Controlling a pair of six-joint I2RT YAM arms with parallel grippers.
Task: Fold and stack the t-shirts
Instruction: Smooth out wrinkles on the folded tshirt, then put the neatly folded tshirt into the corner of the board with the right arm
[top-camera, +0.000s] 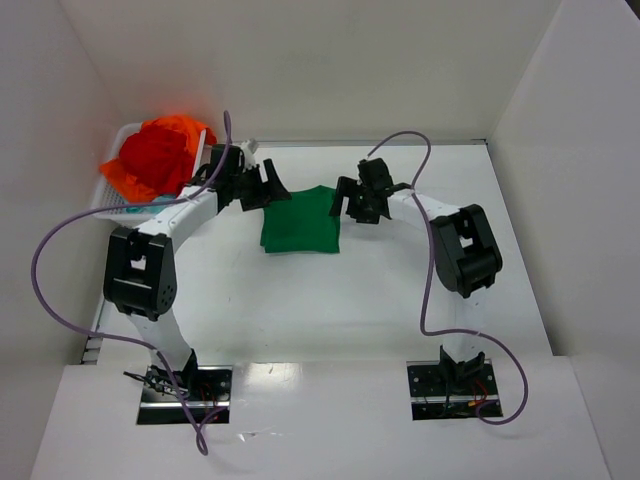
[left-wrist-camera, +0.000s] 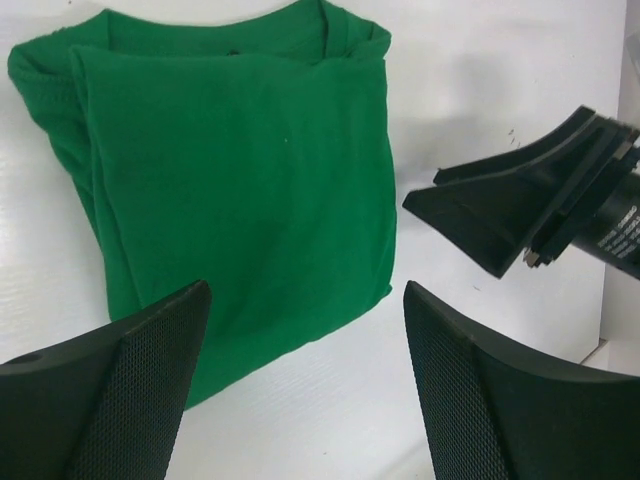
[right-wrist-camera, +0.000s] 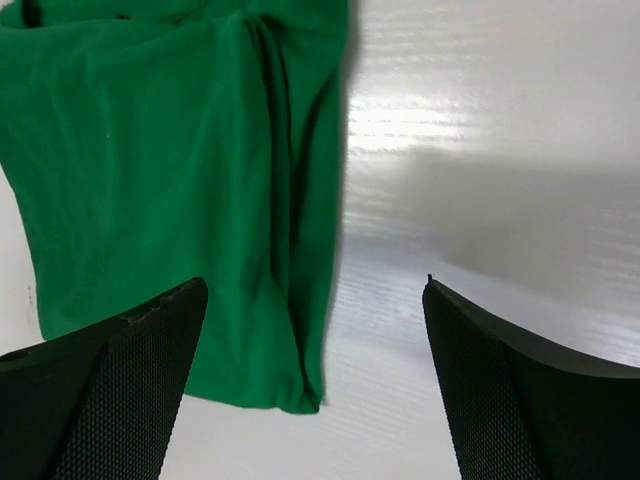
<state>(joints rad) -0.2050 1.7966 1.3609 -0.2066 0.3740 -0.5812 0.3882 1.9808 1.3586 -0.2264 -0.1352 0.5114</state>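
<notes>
A bright green t-shirt (top-camera: 301, 221) lies folded in a rough square on the white table, also in the left wrist view (left-wrist-camera: 230, 170) and the right wrist view (right-wrist-camera: 170, 180). My left gripper (top-camera: 266, 190) hovers at its left edge, open and empty (left-wrist-camera: 305, 380). My right gripper (top-camera: 350, 203) hovers at its right edge, open and empty (right-wrist-camera: 315, 380); its fingers (left-wrist-camera: 510, 210) show in the left wrist view. Red and orange t-shirts (top-camera: 158, 155) are heaped in the white basket (top-camera: 112, 200) at the back left. A bit of teal cloth (top-camera: 150, 202) shows under them.
White walls enclose the table on the left, back and right. The basket stands against the left wall, just behind my left arm. Purple cables loop from both arms.
</notes>
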